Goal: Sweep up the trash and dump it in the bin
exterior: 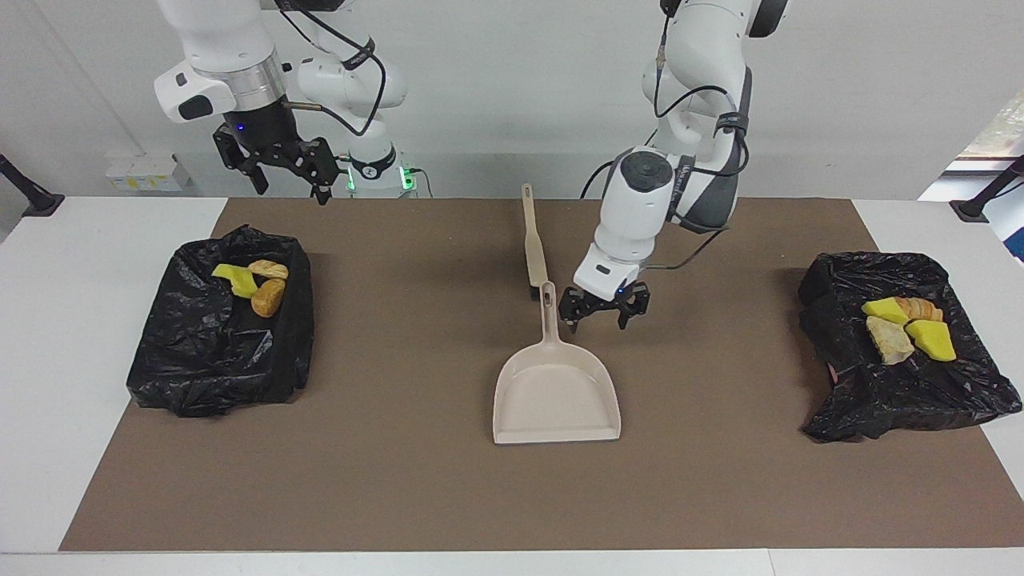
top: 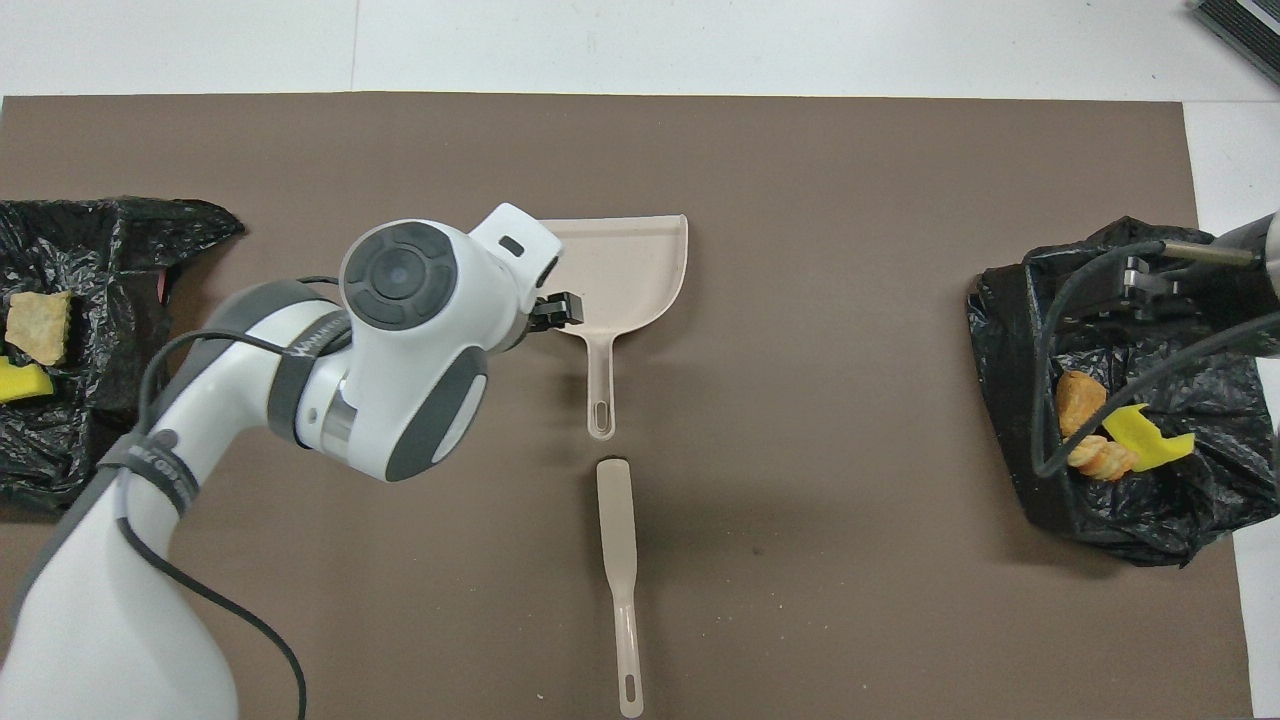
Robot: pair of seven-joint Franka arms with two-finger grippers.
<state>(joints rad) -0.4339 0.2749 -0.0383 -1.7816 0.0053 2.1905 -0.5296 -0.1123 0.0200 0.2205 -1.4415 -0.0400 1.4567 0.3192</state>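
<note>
I see the left end effector (exterior: pixel 604 314) spread open over the mat (exterior: pixel 400 480), just beside the dustpan (exterior: pixel 556 396) handle, gripping nothing. The brush (exterior: pixel 531 244) lies nearer the robots. The trash (exterior: pixel 908 328) sits in black bags (exterior: pixel 904 400) at both ends of the surface. The right end effector (exterior: pixel 284 172) waits, open, above its bag.

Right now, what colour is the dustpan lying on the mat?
The dustpan is pale beige all over, handle included; the facing view shows it best.
</note>
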